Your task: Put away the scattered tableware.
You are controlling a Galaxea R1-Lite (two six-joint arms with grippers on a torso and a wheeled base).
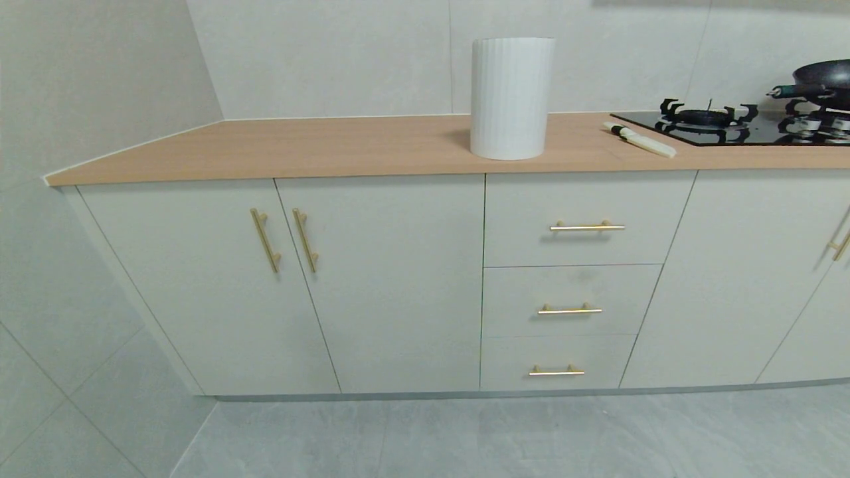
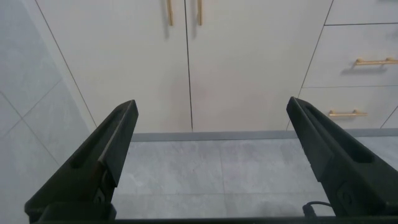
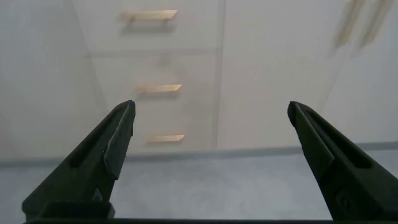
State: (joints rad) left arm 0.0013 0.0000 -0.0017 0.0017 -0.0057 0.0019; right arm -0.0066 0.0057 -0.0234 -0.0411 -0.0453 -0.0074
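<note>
L gripper (image 2: 210,106): fingers (image 2: 109,146) spread wide, nothing btwn them, nothing held. Beyond them the left wrist view takes in the grey tiled floor (image 2: 205,168), the kickboard (image 2: 205,135) and the pale double doors (image 2: 186,68) w/ two brass handles, plus an edge of the drawer stack (image 2: 367,62). R gripper (image 3: 210,107): fingers (image 3: 106,152) equally wide apart, also w/o any load. The right wrist view faces the three stacked drawers w/ brass bar handles, floor below them. So the wrist views give cabinet fronts + floor, while the head view, from higher up, gives the wooden bench (image 1: 319,146) that tops those cabinets. Task item, a cream knife-like utensil (image 1: 639,139), lies flat on the bench toward the right, just beside the left edge of the black hob (image 1: 737,129); can't tell if it's bare blade or sheathed. It's apart from the ribbed white cylinder (image 1: 512,98), which stands upright approx mid-bench, above the seam btwn doors and drawers. A dark pan (image 1: 823,76) sits on the hob's far-right burner.
</note>
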